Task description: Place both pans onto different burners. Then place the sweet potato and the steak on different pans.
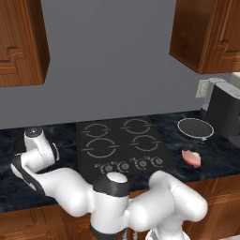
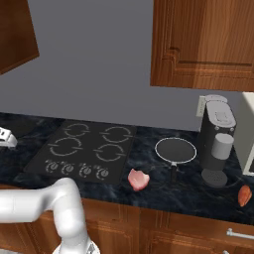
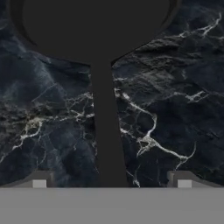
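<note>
The black pan (image 3: 94, 26) lies flat on the dark marble counter (image 3: 175, 109), its round body at twelve o'clock in the hand view and its long thin handle (image 3: 107, 131) running straight down to six o'clock, between the fingertips. The gripper (image 3: 111, 183) stands fully open over that handle and holds nothing. A pan like this is likely stiff and fairly heavy toward the bowl, so a grip on the handle close to the body should tip less; the smooth handle may slip.

The cooktop (image 1: 122, 140) is bare, at the counter's middle. At three o'clock from it lie the silver-rimmed pan (image 2: 175, 150) and the steak (image 2: 138, 179); the sweet potato (image 2: 243, 195), probably, sits beyond the coffee machine (image 2: 218, 144). Wooden cabinets (image 2: 203, 44) hang above.
</note>
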Robot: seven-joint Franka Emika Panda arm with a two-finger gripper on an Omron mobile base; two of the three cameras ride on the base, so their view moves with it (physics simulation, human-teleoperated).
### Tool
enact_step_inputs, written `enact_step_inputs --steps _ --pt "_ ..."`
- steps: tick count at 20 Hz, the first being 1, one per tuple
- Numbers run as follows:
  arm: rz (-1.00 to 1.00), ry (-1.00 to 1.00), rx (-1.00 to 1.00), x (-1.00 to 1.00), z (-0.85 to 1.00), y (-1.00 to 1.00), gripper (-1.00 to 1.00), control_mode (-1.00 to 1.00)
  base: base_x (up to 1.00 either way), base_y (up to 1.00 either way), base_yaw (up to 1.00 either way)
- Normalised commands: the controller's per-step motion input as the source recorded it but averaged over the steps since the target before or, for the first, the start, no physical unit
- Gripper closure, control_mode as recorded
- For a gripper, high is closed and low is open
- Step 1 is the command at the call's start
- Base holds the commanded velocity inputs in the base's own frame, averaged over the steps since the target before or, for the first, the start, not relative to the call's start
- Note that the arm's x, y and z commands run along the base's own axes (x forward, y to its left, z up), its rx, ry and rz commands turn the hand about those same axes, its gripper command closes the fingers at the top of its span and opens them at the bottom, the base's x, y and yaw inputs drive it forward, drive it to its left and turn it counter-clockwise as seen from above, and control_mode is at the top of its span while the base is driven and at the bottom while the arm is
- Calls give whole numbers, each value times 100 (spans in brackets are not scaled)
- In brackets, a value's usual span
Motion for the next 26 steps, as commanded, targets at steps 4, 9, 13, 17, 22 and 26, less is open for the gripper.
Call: enact_step_inputs --steps 4,9,13,17,22,26 --pt "0 0 -4 27 -37 18 -100 -100 0 0 0" --pt "0 -1 -5 17 -42 4 -100 -100 0 0 0" --pt "0 0 -5 15 -45 4 100 -100 0 0 0" --pt "0 -2 0 2 -38 2 100 -100 0 0 0" --pt "0 -4 0 0 -36 0 100 -100 0 0 0" --pt "0 -9 0 -1 -22 -5 100 -100 0 0 0"
